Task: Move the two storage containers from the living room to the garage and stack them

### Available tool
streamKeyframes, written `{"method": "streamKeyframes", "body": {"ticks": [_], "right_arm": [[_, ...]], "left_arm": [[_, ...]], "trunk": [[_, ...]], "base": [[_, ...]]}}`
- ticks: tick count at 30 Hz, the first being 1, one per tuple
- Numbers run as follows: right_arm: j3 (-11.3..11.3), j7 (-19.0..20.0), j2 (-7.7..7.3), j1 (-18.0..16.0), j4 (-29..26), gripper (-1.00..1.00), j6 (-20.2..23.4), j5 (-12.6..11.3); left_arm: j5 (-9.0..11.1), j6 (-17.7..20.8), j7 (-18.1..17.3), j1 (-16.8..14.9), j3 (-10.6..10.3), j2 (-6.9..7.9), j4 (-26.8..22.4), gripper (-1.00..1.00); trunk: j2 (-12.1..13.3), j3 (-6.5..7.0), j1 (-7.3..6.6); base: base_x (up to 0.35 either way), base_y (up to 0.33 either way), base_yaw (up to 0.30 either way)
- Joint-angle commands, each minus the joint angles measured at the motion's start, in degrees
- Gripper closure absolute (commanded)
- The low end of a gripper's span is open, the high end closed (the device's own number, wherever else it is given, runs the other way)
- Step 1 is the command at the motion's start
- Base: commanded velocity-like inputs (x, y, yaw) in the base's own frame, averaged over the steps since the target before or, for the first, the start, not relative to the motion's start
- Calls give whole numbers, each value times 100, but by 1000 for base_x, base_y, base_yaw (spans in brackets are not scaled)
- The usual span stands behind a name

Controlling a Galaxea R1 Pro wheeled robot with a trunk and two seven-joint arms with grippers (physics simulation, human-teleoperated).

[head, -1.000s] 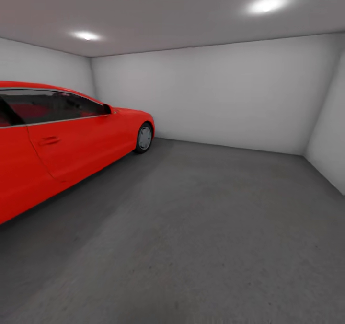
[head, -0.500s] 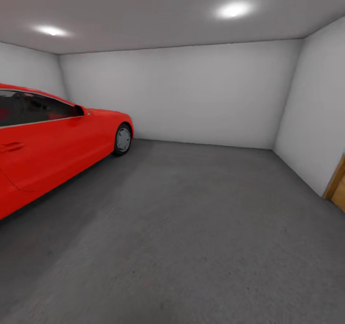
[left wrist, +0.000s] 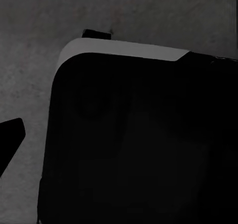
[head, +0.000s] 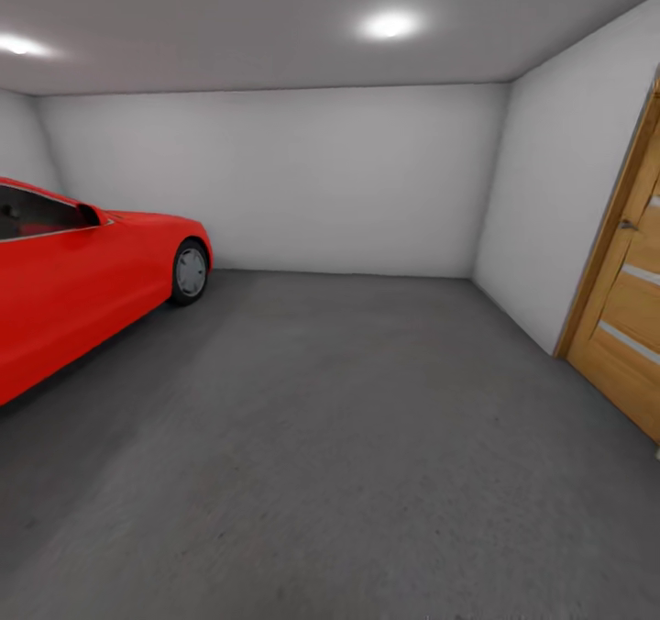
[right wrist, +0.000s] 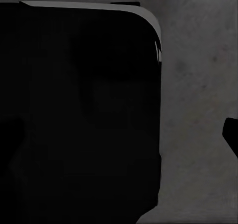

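Storage containers lie nowhere on the garage floor that I can make out, so I judge both still to be fetched and stacked. Whether either pincer is spread or pressed together I cannot tell; both wrist views show a dark body over concrete. Beyond stand the red car and a wooden door. No writing reads.

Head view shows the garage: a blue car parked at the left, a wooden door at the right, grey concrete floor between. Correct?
Not quite. In the head view the car is red, not blue. The wooden door and grey concrete floor are as stated.
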Motion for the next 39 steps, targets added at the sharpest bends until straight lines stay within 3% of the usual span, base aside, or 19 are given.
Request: {"method": "streamKeyframes", "body": {"ticks": [1,9,39], "right_arm": [[-4,7,0,-3,7,-100,-25,-13],[-8,7,0,-3,7,-100,-25,-8],[-13,7,0,-3,7,-100,-25,-11]], "left_arm": [[123,-13,-7,-1,22,9,14,-100],[304,-14,14,-1,17,27,35,-100],[313,-10,-1,-1,18,27,20,-100]], "trunk": [[-2,-5,0],[-2,-5,0],[-2,-5,0]], "base": [[0,0,-298],[0,0,-298],[0,0,-298]]}}
